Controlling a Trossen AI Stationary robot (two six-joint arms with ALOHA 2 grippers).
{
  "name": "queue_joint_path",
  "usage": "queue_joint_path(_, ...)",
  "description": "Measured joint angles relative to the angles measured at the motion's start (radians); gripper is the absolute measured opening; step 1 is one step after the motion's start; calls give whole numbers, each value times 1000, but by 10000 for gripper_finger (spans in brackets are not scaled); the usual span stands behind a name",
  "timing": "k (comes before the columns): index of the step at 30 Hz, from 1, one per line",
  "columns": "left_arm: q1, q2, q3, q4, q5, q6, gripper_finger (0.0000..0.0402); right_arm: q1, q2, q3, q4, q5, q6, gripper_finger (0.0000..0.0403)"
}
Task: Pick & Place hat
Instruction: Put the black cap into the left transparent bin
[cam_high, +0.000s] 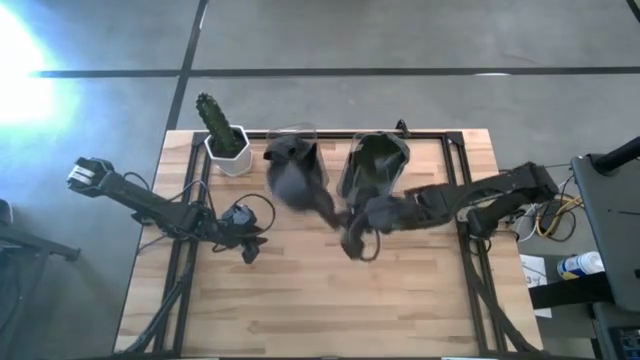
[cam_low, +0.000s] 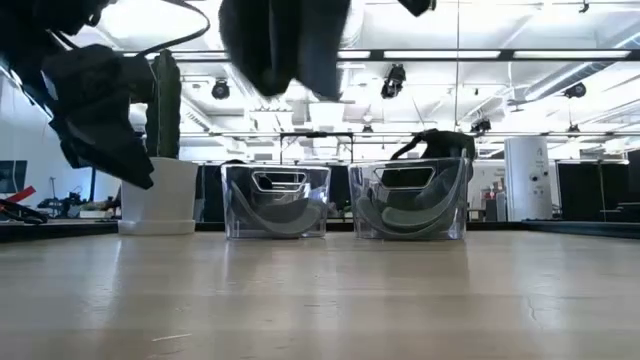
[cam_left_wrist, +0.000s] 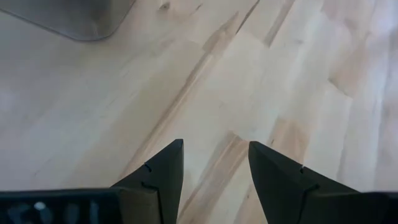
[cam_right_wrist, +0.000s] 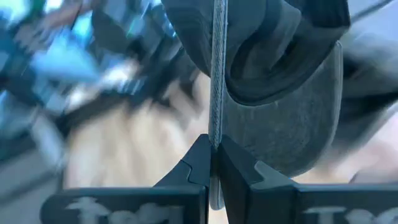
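A grey brimmed hat (cam_high: 297, 178) hangs in the air in front of the two clear bins; the low view shows it at the top (cam_low: 285, 45), clear of the table. My right gripper (cam_high: 355, 228) reaches in from the table's right and is shut on the hat (cam_right_wrist: 280, 118). My left gripper (cam_high: 248, 247) waits open over the left part of the table (cam_left_wrist: 214, 165), above bare wood. The left bin (cam_low: 275, 200) holds a grey hat. The right bin (cam_low: 410, 200) holds dark hats, one sticking out over its rim. My right gripper pinches the hat's thin brim edge (cam_right_wrist: 216, 106) between its two fingers (cam_right_wrist: 198, 165); the brim shows edge-on, running straight out from the fingertips. The hat is lifted clear of the table, its crown and the rest of the brim (cam_right_wrist: 292, 137) beyond the fingers.
A cactus in a white pot (cam_high: 226, 140) stands at the far left, beside the left bin (cam_high: 295, 140). The right bin (cam_high: 378, 160) sits next to it along the far edge. The near half of the wooden table (cam_high: 320, 310) is bare wood.
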Motion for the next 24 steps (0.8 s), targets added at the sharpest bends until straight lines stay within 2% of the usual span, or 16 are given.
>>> queue_joint_path(2, 0, -3, 13, 1, -7, 0, 174, -36, 15, 8, 75, 73, -19, 14)
queue_joint_path(5, 0, -7, 38, 3, -49, 4, 174, -116, 68, 16, 195, 78, -4, 14)
queue_joint_path(8, 0, -9, 62, 1, -94, 29, 174, -201, 160, 44, 208, 69, 67, 13)
queue_joint_path(16, 0, -9, 86, 2, -131, 29, 174, -393, 393, 154, 209, -113, 226, 13)
queue_joint_path(19, 0, -9, 86, 3, -132, 1, 174, -424, 462, 184, 194, -204, 317, 22)
queue_joint_path(24, 0, -9, 85, 3, -132, -10, 174, -435, 529, 197, 119, -233, 508, 50)
